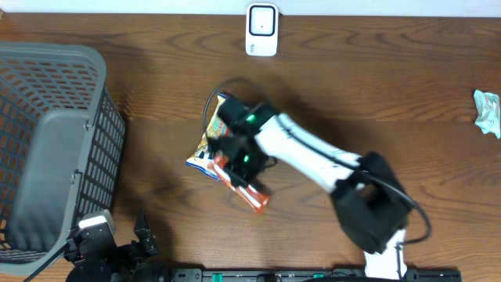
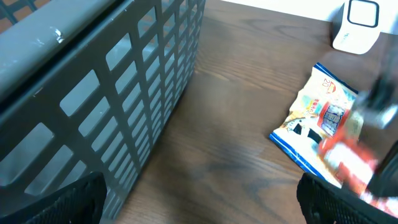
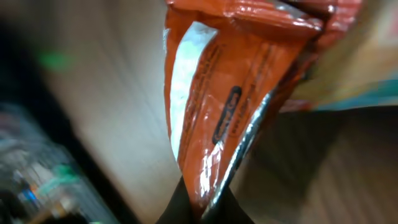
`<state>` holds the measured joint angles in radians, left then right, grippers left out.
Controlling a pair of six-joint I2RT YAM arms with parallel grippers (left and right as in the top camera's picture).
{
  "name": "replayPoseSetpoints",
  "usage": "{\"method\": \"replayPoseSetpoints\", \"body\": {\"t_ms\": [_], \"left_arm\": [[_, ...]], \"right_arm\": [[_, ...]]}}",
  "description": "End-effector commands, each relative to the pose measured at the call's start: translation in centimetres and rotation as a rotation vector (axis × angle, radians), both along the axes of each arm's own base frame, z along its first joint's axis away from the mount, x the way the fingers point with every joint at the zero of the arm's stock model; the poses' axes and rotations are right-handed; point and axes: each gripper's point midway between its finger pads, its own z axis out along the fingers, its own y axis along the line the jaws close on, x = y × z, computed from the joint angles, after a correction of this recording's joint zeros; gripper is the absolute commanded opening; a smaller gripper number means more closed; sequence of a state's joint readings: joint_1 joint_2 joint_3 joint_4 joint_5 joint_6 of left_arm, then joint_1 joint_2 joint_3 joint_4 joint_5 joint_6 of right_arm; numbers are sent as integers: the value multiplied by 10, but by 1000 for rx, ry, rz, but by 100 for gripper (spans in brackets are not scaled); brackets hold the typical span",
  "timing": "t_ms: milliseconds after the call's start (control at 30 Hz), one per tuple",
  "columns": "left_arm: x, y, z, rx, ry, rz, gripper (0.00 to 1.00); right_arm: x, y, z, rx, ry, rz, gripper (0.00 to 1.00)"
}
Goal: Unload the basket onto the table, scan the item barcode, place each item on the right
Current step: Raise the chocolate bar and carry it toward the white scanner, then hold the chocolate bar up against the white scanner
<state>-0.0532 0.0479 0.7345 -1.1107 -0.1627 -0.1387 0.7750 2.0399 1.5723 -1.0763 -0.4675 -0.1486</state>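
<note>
An orange-red foil packet (image 1: pixel 252 194) hangs pinched by one edge in my right gripper (image 1: pixel 235 160), which is shut on it near the table's middle. Up close in the right wrist view, the packet (image 3: pixel 217 93) fills the frame with a small dark printed label, and the right gripper (image 3: pixel 202 208) clamps its bottom seam. I see no barcode on it. A white scanner (image 1: pixel 261 30) stands at the table's far edge. My left gripper (image 2: pixel 199 199) is open and holds nothing, low at the front left beside the basket.
A yellow and blue snack bag (image 1: pixel 210 145) lies flat under the right gripper. A large grey mesh basket (image 1: pixel 47 141) fills the left side, with its wall (image 2: pixel 93 81) close to the left gripper. A crumpled pale wrapper (image 1: pixel 487 111) lies at the far right.
</note>
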Motion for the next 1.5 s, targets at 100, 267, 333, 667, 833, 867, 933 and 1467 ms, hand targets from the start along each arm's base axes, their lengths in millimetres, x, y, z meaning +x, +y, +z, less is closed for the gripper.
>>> {"method": "replayPoseSetpoints", "body": {"t_ms": [100, 267, 333, 667, 833, 867, 933, 1467], "left_arm": [[-1, 1, 2, -7, -10, 10, 98], [-1, 1, 2, -7, -10, 10, 98], [-1, 1, 2, -7, -10, 10, 98], [-1, 1, 2, -7, -10, 10, 98], [-1, 1, 2, -7, -10, 10, 98], [-1, 1, 2, -7, -10, 10, 98], [-1, 1, 2, -7, -10, 10, 98], [-1, 1, 2, -7, -10, 10, 98]], "right_arm": [[5, 16, 108, 364, 19, -52, 1], [18, -7, 140, 360, -124, -93, 1], [18, -14, 159, 391, -169, -101, 1], [24, -35, 194, 426, -187, -241, 1], [43, -54, 193, 412, -183, -335, 1], [47, -59, 193, 409, -184, -349, 1], [52, -64, 193, 407, -187, -369, 1], [114, -78, 212, 479, -426, -422, 1]]}}
